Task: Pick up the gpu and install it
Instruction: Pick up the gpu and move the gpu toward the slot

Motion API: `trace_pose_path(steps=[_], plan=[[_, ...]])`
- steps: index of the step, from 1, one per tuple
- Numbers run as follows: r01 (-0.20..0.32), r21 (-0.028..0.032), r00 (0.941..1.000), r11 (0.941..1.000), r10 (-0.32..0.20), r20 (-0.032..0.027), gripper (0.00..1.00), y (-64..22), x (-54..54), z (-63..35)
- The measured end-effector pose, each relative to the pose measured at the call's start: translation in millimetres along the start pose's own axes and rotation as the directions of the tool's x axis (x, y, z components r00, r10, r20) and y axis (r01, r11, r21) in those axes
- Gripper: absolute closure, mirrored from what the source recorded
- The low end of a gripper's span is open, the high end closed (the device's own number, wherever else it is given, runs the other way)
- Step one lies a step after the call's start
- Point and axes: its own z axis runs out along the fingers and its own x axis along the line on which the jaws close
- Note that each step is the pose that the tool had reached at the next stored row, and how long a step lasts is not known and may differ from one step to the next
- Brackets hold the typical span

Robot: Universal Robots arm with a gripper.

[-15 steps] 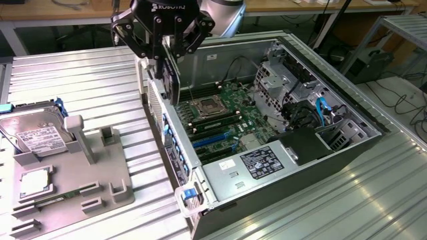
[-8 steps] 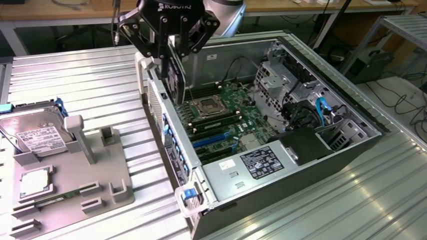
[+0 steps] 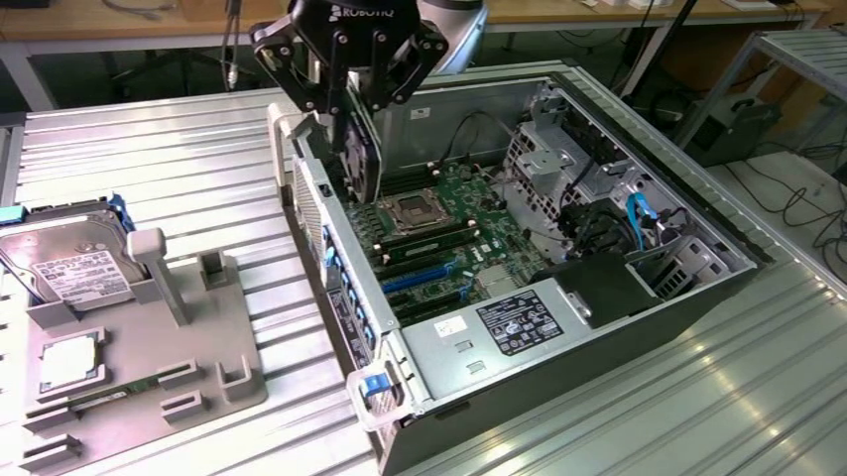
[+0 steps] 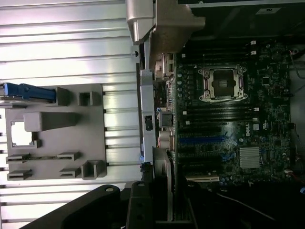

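Note:
The gpu (image 3: 360,151) hangs upright on edge from my gripper (image 3: 349,111), whose fingers are shut on its upper part. It hovers over the rear-left corner of the open computer case (image 3: 662,297), just above the motherboard (image 3: 443,233) and beside the case's back wall. In the wrist view the gpu (image 4: 165,176) shows edge-on with its silver bracket. It sits between the gripper (image 4: 164,202) fingers, in line with the case's rear edge and beside the motherboard (image 4: 228,109). Blue expansion slots (image 3: 423,273) lie lower on the board, apart from the card.
A grey fixture tray (image 3: 146,387) lies on the ribbed metal table at the exterior view's left. It holds a silver hard drive (image 3: 66,263), a CPU (image 3: 66,362) and a RAM stick (image 3: 113,394). Drive cages and cables (image 3: 622,223) fill the case's right side.

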Motion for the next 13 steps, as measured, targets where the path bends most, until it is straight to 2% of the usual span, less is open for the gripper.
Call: trace_pose_path(steps=[3,8,9,11,13], plan=[[0.0,0.0,1.0,1.0,0.0,0.0,0.72,1.3,-25.2,0.0],[0.025,0.0,0.9997,0.9997,-0.025,-0.0013,0.72,4.8,-92.2,0.0],[0.025,0.0,0.9997,0.9997,-0.025,-0.0013,0.72,5.2,-100.9,0.0],[0.025,0.0,0.9997,0.9997,-0.025,-0.0013,0.72,5.6,-109.3,0.0],[0.025,0.0,0.9997,0.9997,-0.025,-0.0012,0.72,5.7,-111.5,0.1]])
